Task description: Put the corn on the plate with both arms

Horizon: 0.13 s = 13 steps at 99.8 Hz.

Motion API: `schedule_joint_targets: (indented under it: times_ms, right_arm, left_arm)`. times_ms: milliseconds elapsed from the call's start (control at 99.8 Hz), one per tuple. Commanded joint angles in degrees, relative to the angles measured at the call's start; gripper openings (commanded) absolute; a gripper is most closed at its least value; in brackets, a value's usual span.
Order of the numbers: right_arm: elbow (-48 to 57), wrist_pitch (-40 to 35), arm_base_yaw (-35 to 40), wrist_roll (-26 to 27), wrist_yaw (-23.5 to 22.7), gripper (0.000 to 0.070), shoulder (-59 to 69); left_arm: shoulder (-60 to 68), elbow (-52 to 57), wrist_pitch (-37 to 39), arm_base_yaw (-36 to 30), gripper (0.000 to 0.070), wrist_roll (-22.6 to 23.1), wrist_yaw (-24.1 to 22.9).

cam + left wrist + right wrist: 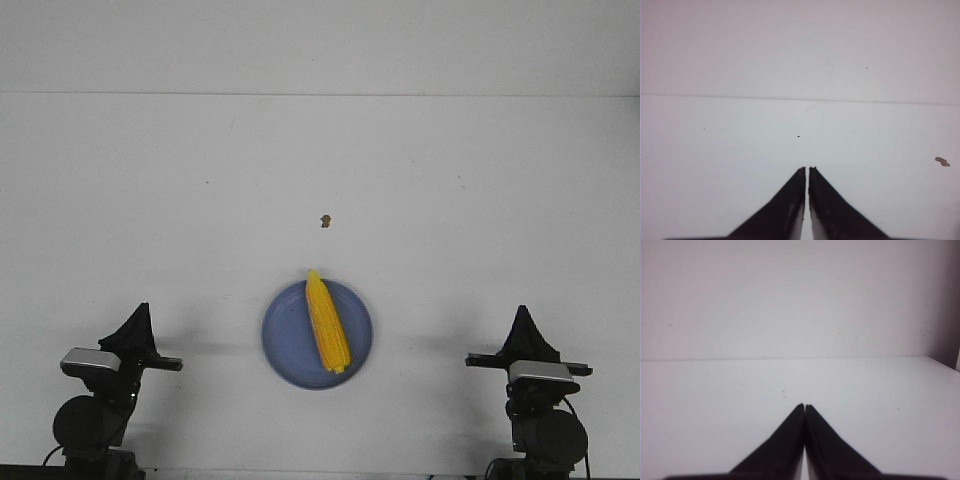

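The yellow corn lies on the periwinkle-blue plate near the table's front centre, its pointed end away from me and reaching the plate's far rim. My left gripper is shut and empty at the front left, well to the left of the plate. My right gripper is shut and empty at the front right, well to the right of the plate. In the left wrist view the gripper holds nothing; in the right wrist view the gripper holds nothing. Neither wrist view shows the corn or plate.
A tiny brown speck lies on the white table beyond the plate; it also shows in the left wrist view. The table's far edge meets a white wall.
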Motion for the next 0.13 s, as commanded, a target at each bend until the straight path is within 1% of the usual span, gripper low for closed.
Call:
schedule_joint_targets:
  times_ms: [0, 120]
  right_arm:
    - [-0.1, 0.7, -0.1, 0.2, 0.0, 0.0, 0.0]
    - [-0.1, 0.7, -0.1, 0.2, 0.0, 0.0, 0.0]
  left_arm:
    - [-0.1, -1.1, 0.6, 0.0, 0.0015, 0.4, -0.2]
    - [-0.1, -1.1, 0.6, 0.0, 0.0015, 0.4, -0.2]
